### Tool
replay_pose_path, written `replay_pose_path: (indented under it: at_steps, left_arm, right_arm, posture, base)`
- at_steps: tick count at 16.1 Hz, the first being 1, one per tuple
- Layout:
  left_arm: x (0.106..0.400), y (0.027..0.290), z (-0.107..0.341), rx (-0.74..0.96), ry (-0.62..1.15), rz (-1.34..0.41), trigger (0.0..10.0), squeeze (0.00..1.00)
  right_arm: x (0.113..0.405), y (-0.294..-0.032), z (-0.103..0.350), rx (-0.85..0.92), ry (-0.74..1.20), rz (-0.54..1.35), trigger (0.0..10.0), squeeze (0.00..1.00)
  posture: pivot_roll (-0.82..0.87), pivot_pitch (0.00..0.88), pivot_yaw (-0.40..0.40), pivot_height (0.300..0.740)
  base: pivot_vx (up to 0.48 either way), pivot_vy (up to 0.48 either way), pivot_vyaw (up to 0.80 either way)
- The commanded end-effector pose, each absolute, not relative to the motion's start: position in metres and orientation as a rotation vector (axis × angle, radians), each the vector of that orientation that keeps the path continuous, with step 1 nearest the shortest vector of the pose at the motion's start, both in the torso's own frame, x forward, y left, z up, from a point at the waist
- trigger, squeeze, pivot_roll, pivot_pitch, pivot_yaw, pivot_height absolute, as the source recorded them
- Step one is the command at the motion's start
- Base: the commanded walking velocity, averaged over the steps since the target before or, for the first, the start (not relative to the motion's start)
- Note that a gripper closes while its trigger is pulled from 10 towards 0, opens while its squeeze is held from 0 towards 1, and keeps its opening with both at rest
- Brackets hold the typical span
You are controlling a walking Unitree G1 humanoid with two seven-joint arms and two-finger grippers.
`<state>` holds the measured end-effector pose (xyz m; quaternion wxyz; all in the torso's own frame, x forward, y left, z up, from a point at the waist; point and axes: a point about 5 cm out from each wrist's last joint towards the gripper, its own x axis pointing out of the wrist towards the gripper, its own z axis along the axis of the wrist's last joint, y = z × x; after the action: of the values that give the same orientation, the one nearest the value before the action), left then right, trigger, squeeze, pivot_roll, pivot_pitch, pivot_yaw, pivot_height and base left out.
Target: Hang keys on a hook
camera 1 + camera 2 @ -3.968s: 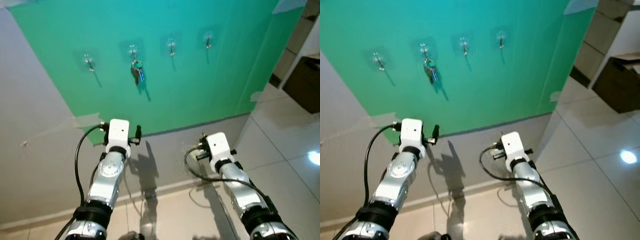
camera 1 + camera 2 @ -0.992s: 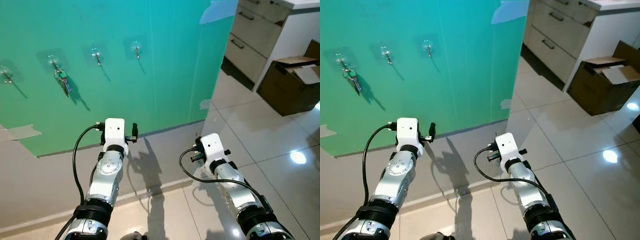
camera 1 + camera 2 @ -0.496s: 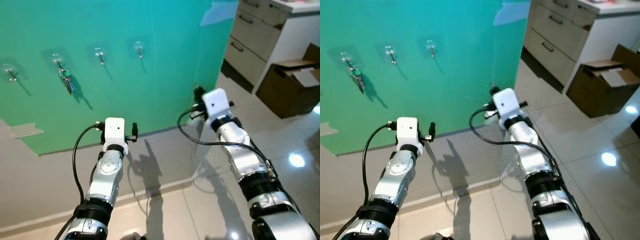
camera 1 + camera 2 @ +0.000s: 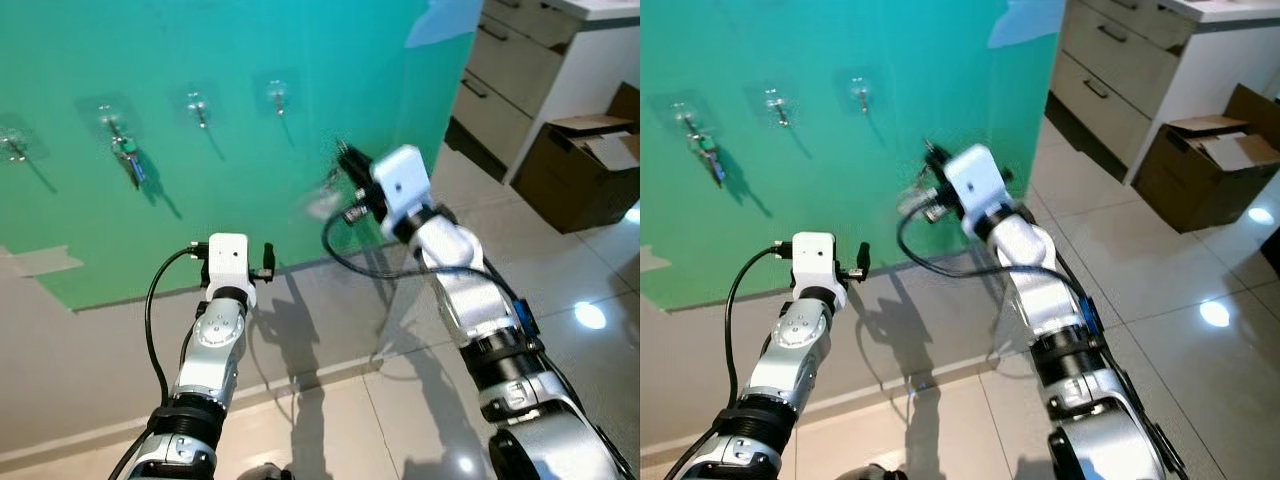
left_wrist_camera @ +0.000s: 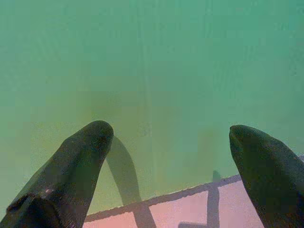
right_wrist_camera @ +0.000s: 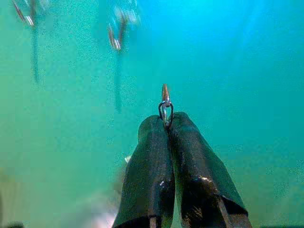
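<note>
Your right gripper [image 6: 166, 124] has its two black fingers [image 6: 148, 161] pressed together, pinching a small metal key ring [image 6: 165, 107] whose loop pokes out just past the tips. Whatever hangs below the ring is a pale blur in the head views (cannot tell its shape). The right arm [image 4: 455, 275] is raised and reaches up and to the left, so the gripper sits in front of the green wall panel [image 4: 230, 110], below and to the right of the rightmost hook [image 4: 277, 97], clearly apart from it.

Your left gripper [image 5: 168, 142] is spread wide with nothing between the fingertips [image 5: 97, 135]; it points at the lower edge of the green panel, where the panel meets the grey wall [image 4: 100, 330]. The left arm [image 4: 215, 345] is held low and forward.

Four clear adhesive hooks run in a row across the panel. A second hook [image 4: 196, 103] stands left of the rightmost one. The next one left [image 4: 108, 113] already carries a bunch of keys [image 4: 130, 165] with a blue and green tag. The far-left hook [image 4: 12, 146] sits at the frame edge.

To the right: white drawers [image 4: 505, 85], an open cardboard box [image 4: 590, 165] and glossy floor tiles [image 4: 560, 280].
</note>
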<state>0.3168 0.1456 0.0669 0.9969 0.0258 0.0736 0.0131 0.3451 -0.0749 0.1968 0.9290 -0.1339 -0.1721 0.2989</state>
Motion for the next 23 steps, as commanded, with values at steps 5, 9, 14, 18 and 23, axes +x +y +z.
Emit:
replay_pose_path:
  at_steps: [5, 9, 14, 18, 23]
  left_arm:
    - [0.32, 0.144, 0.07, 0.043, 0.135, 0.042, 10.0, 0.0]
    - [0.321, 0.143, 0.07, 0.041, 0.134, 0.042, 10.0, 0.0]
    - [0.319, 0.142, 0.07, 0.038, 0.132, 0.045, 10.0, 0.0]
    - [0.318, 0.142, 0.068, 0.033, 0.133, 0.054, 10.0, 0.0]
    - [0.315, 0.147, 0.067, 0.033, 0.134, 0.075, 10.0, 0.0]
  right_arm:
    - [0.344, -0.064, 0.225, -0.266, -0.421, 0.684, 10.0, 0.0]
    - [0.344, -0.053, 0.237, -0.213, -0.428, 0.738, 10.0, 0.0]
    - [0.343, -0.042, 0.244, -0.186, -0.431, 0.811, 10.0, 0.0]
    - [0.343, -0.035, 0.252, -0.18, -0.448, 0.851, 10.0, 0.0]
    - [0.347, -0.029, 0.249, -0.176, -0.425, 0.867, 10.0, 0.0]
  posture:
    - [-0.09, 0.0, 0.036, 0.74]
    - [-0.08, 0.0, 0.029, 0.74]
    - [-0.07, 0.0, 0.01, 0.74]
    - [-0.05, 0.0, -0.01, 0.74]
    - [-0.03, 0.0, -0.022, 0.74]
  base:
    - [0.0, 0.0, 0.0]
    - [0.0, 0.0, 0.0]
    - [0.0, 0.0, 0.0]
    - [0.0, 0.0, 0.0]
    - [0.0, 0.0, 0.0]
